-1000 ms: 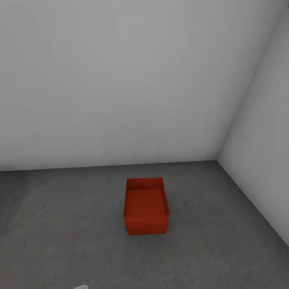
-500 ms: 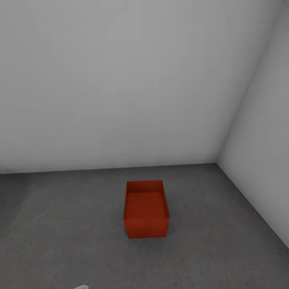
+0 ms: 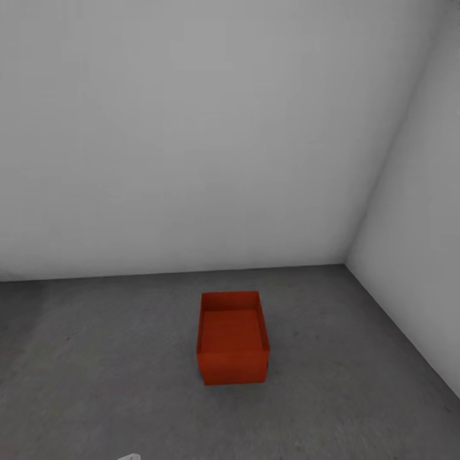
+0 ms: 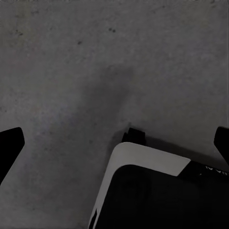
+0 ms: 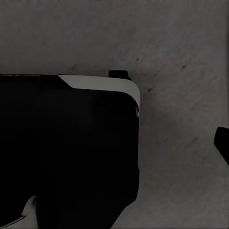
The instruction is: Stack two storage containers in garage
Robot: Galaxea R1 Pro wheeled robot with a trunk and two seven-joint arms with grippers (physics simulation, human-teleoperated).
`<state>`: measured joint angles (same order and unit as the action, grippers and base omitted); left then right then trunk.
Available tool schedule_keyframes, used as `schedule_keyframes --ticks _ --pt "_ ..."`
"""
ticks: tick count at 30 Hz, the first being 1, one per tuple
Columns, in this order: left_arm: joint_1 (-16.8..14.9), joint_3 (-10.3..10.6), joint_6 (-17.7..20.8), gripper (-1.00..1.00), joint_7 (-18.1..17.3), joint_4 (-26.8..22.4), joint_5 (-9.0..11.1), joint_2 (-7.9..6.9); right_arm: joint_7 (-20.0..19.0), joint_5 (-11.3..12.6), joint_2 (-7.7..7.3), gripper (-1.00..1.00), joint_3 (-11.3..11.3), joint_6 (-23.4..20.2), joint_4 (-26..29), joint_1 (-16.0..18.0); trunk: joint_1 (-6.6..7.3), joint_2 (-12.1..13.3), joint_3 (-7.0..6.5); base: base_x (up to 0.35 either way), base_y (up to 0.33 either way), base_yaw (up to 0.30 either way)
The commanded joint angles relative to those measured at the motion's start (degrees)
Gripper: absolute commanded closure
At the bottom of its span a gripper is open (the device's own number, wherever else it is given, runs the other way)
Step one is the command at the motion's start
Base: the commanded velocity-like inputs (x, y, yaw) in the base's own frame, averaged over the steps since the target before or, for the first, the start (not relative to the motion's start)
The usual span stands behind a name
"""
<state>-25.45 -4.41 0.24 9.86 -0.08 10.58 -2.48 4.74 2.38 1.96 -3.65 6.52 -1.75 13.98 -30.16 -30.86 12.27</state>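
Plain grey walls (image 3: 191, 128) meet in a corner ahead of me and to my right, and the floor (image 3: 96, 358) under them is dark grey, rough concrete. One storage container (image 3: 232, 337) sits upright on that floor, out in front of me, near the back wall but apart from it, its open top facing up and nothing inside that I can see. It is orange-red, with slightly tapered walls, and stands alone.

Through my left wrist camera I look down at the same concrete (image 4: 71, 71), with part of my own black-and-white body (image 4: 157, 191) below. My left fingers (image 4: 9, 143) show as dark tips at opposite edges of the picture, spread wide and gripping nothing. My right wrist camera shows floor (image 5: 181, 47) and my body (image 5: 67, 143) too; one dark tip of my right fingers (image 5: 222, 140) sits at the edge, and I cannot tell whether they are spread or closed
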Motion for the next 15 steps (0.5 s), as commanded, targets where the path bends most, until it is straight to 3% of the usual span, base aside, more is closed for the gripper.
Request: schedule_keyframes --ticks 1,11,14,15 --pt "0.0 -0.4 0.0 -1.0 0.1 0.0 0.1 0.01 0.2 0.2 0.01 -1.0 -0.4 0.4 -0.2 0.1 -0.02 -0.1 -0.01 0.0 0.0 0.0" --pt "0.0 -0.5 -0.1 -1.0 0.1 0.0 0.0 0.33 0.1 0.2 0.07 -1.0 -0.4 0.5 -0.2 0.1 -0.02 -0.1 -0.93 0.0 0.0 0.0" --pt "1.8 -0.5 -0.2 -1.0 0.0 0.1 0.1 0.34 0.1 0.2 0.26 -1.0 -0.4 0.5 -0.2 0.1 -0.02 -0.1 -1.21 0.0 0.0 0.0" --pt "3.6 -0.5 -0.3 -1.0 0.0 0.1 0.1 0.25 0.1 0.3 0.3 -1.0 -0.4 0.5 -0.2 0.1 -0.02 -0.1 -1.3 0.0 0.0 0.0"
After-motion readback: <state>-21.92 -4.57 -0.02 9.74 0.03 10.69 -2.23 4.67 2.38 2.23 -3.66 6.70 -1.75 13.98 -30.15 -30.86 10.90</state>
